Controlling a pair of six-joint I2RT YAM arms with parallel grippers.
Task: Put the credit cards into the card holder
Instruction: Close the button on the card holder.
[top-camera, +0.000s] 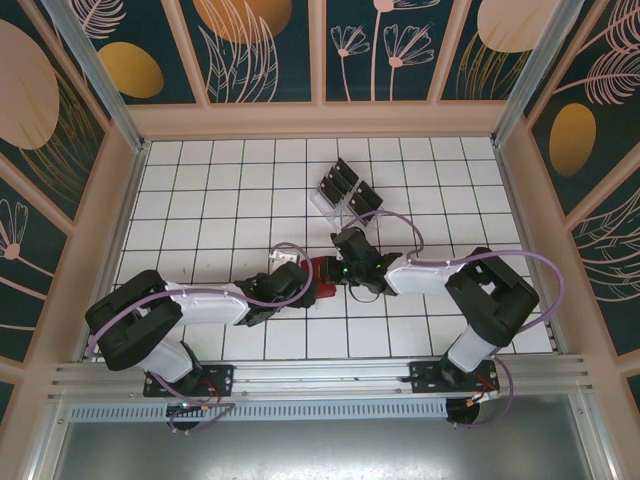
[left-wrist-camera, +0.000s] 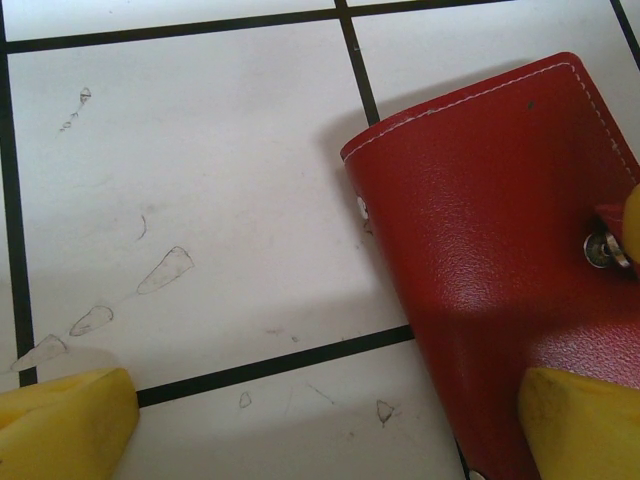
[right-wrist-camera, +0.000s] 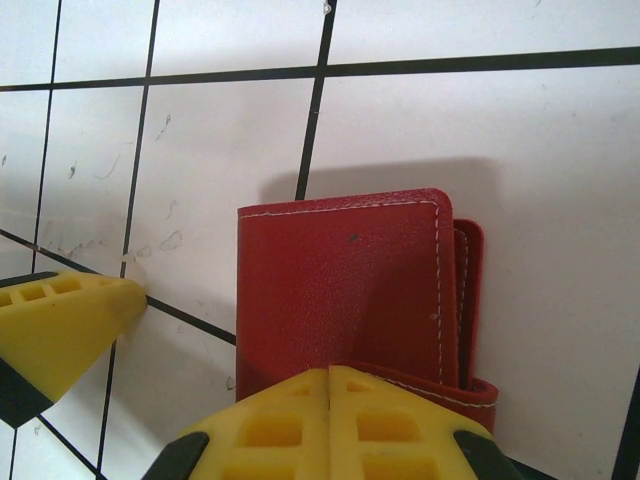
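Left gripper released. Card holder lies flat and folded, lower right of the left wrist view, its left edge between the fingers. Long axis runs up-frame, leaning left, stitched short end pointing to the top. Right gripper clenched on the holder's near edge. Credit cards beyond, upper centre.

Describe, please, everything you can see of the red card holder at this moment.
The card holder is a small red wallet of grained, leather-like material with pale stitching along its edges. It lies folded and flat on the white tiled table, between the two grippers. A metal snap shows on its cover, and its closure tab appears pinched in the shut right gripper. The open left gripper straddles one edge, with one finger over the cover; whether it touches is unclear.
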